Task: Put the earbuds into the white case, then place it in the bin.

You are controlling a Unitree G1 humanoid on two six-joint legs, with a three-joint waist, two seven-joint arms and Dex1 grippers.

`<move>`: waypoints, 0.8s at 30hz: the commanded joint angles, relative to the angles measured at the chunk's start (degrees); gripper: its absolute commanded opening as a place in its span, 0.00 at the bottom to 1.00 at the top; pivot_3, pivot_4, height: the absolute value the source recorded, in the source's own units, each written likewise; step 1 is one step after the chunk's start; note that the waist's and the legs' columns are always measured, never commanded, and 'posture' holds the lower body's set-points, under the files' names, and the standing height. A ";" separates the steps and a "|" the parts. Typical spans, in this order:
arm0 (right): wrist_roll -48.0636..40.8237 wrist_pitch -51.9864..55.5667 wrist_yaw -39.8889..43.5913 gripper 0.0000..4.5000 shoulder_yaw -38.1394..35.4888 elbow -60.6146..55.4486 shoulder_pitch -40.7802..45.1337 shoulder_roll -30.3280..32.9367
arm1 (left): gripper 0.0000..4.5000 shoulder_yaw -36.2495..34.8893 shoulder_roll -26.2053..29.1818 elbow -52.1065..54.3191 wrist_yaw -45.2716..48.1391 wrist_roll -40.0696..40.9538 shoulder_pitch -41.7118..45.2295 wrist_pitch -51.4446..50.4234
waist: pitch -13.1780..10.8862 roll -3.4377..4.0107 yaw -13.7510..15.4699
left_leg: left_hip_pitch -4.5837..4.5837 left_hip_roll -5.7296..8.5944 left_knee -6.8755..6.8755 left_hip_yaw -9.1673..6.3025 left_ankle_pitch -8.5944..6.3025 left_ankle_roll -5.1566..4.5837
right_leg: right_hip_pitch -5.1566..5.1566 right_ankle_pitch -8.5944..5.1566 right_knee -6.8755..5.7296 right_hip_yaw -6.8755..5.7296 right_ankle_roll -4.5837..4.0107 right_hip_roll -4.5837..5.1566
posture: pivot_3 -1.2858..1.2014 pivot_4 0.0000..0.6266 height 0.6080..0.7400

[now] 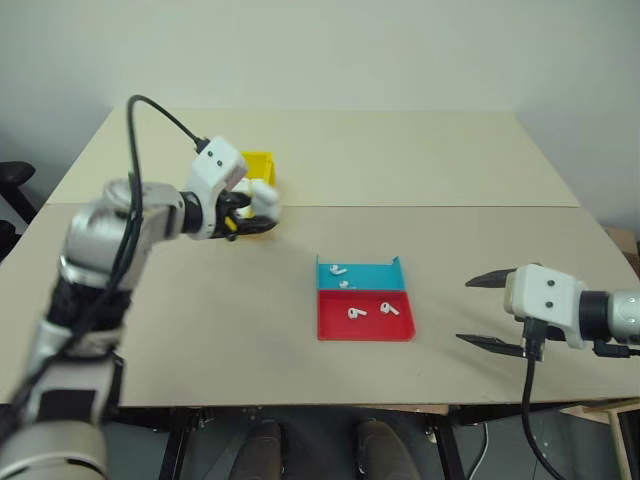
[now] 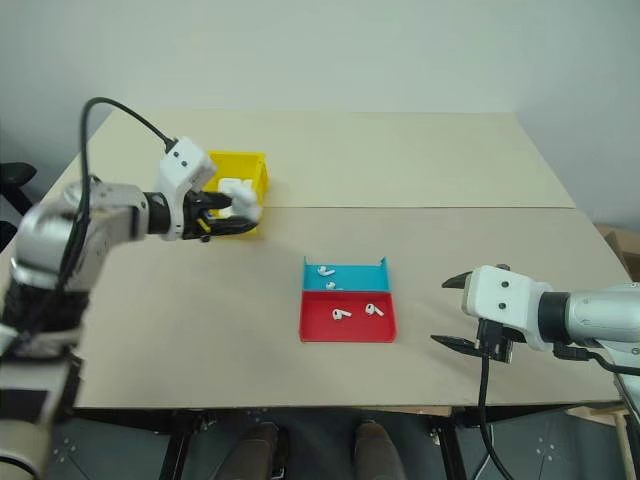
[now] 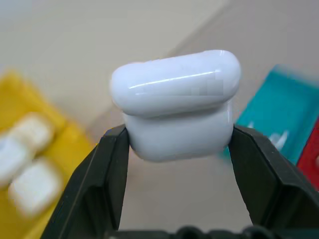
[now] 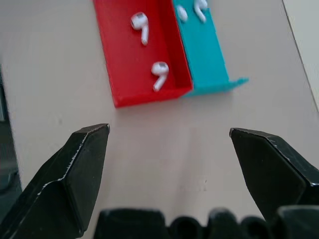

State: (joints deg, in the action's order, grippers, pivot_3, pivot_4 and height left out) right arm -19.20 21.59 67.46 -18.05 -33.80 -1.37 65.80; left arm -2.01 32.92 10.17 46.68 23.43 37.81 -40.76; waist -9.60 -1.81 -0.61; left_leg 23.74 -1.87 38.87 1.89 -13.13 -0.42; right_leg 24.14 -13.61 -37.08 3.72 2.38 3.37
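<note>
The case point(image 3: 177, 112) is a small glossy white block with rounded corners; its lid is down, with a seam line running between lid and body. The left gripper point(image 3: 179, 149) clamps it by the lower body, one black finger on each side, and holds it in the air just beside the bin point(image 2: 240, 170), on the side toward the tray, above the table point(image 1: 200, 320).

The bin is bright yellow with tall walls. At least two more small white blocks lie inside it, too blurred to make out further.

The tray point(image 1: 365, 325) lies on the table well apart from the bin. It is shallow, with a cyan half on the side toward the bin and a red half beyond it. Two earbuds point(image 4: 140, 25) lie in the red half and two in the cyan half.

The right gripper point(image 4: 169, 149) hangs with its jaws wide apart and nothing between them, near the tray, on the side away from the bin.
</note>
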 commanded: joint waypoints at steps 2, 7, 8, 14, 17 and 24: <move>-0.62 0.09 2.42 1.00 4.41 -2.78 6.71 4.77 | 0.61 -4.02 -7.05 3.76 6.14 1.82 -8.91 26.89 | 0.02 0.03 -0.23 | -0.08 0.00 -0.01 0.06 0.00 0.00 | -0.05 0.02 0.01 0.05 -0.01 0.00 | 0.52 0.24 1.00; 0.25 12.07 -0.13 1.00 18.55 -3.39 22.48 4.21 | 0.61 -3.07 -13.14 2.97 11.97 3.93 -18.34 42.32 | 0.05 0.08 -0.45 | -0.36 -0.05 -0.10 0.16 0.00 0.00 | -0.19 0.04 0.04 0.12 -0.05 -0.05 | 0.52 0.24 1.00; 1.16 13.29 -0.20 1.00 21.24 -3.76 25.11 3.62 | 0.61 -3.02 -14.32 1.89 13.31 4.41 -19.98 45.31 | 0.05 0.08 -0.35 | -0.35 -0.04 -0.10 0.17 0.00 0.00 | -0.17 0.04 0.04 0.15 -0.05 -0.04 | 0.52 0.24 1.00; 7.04 15.64 4.10 1.00 34.41 -4.76 35.26 2.43 | 0.61 -0.76 -12.47 -2.79 23.59 5.52 -25.73 54.22 | 0.06 0.10 -0.11 | -0.17 -0.03 -0.08 0.18 -0.01 -0.02 | -0.01 0.04 0.09 0.09 -0.04 -0.01 | 0.52 0.24 1.00; 10.87 11.23 7.20 1.00 39.84 -2.89 39.52 -0.09 | 0.61 0.00 -12.11 -3.80 24.99 4.94 -28.41 56.73 | 0.07 0.12 -0.20 | -0.21 -0.05 -0.06 0.19 -0.02 -0.04 | -0.04 0.05 0.10 0.10 -0.02 -0.01 | 0.52 0.24 1.00; 18.74 13.65 8.98 0.65 49.16 2.52 47.67 -8.05 | 0.61 0.81 -9.93 -5.52 27.74 2.24 -34.23 66.47 | 0.09 0.15 -0.49 | -0.24 -0.09 -0.10 0.19 -0.03 -0.04 | 0.01 0.05 0.07 0.09 -0.05 -0.05 | 0.52 0.24 1.00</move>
State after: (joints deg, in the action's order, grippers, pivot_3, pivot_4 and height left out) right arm -2.27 34.51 76.11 30.48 -31.47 44.79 58.39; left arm -0.92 22.19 3.66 73.72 25.77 3.78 22.93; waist -9.51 -1.66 -1.09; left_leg 23.51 -1.97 38.77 2.08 -13.15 -0.46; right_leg 24.17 -13.57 -37.03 3.82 2.32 3.32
